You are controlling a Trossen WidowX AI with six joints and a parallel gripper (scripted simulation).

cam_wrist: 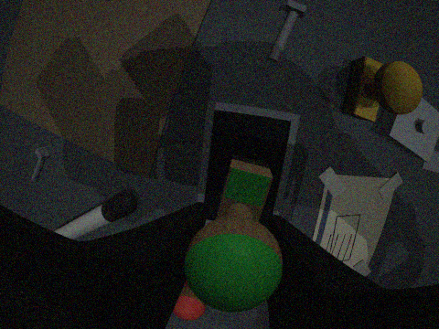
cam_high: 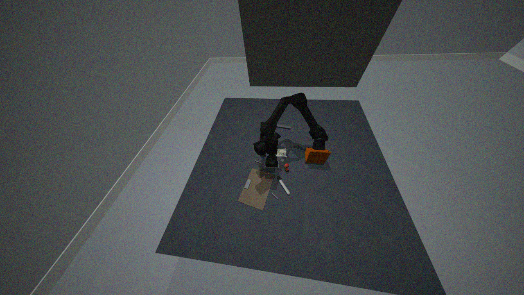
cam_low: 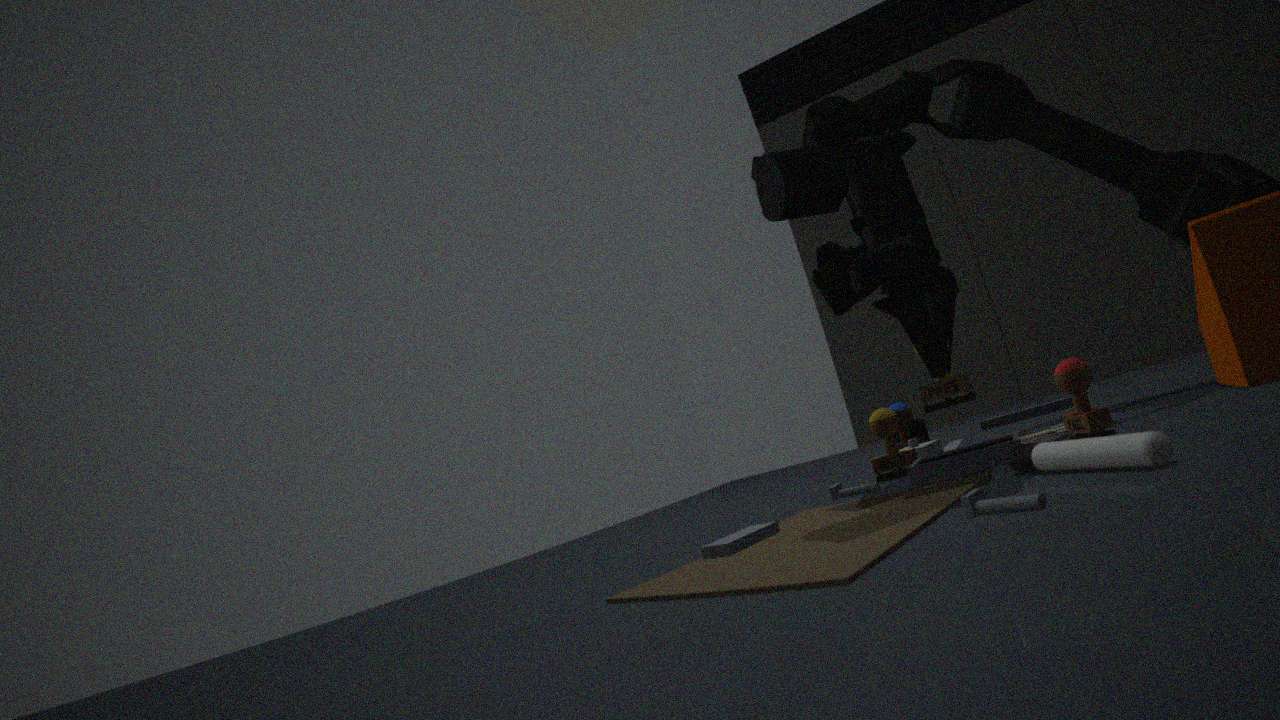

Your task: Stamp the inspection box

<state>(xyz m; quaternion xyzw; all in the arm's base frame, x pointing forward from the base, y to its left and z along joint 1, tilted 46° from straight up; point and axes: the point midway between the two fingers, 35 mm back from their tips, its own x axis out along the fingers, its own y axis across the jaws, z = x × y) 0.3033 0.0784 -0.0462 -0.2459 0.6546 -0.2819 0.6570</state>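
Observation:
My gripper (cam_low: 938, 371) is shut on the green-knobbed PASS stamp (cam_low: 946, 392) (cam_wrist: 234, 270), which hangs upright above the bench. In the wrist view the stamp's block appears over the lower part of the black ink pad (cam_wrist: 251, 132), which has a grey rim; the block is in the air. In the top view the gripper (cam_high: 271, 164) covers part of the pad. The cream card (cam_wrist: 366, 192) (cam_high: 281, 153) is taped down beside the pad, with a printed box and lines; the left finger and right finger hide parts of the view, including the card's lower edge.
A yellow-knobbed stamp (cam_wrist: 401, 88) (cam_low: 883, 422), a red-knobbed stamp (cam_high: 286, 166) (cam_low: 1072, 376) and a blue-knobbed stamp (cam_low: 899, 410) stand around. A brown board (cam_high: 256, 200) (cam_low: 805, 568), a white marker (cam_high: 284, 187) (cam_low: 1100, 451) and bolts (cam_wrist: 285, 32) lie near the pad. An orange block (cam_high: 317, 157) stands at the arm's base.

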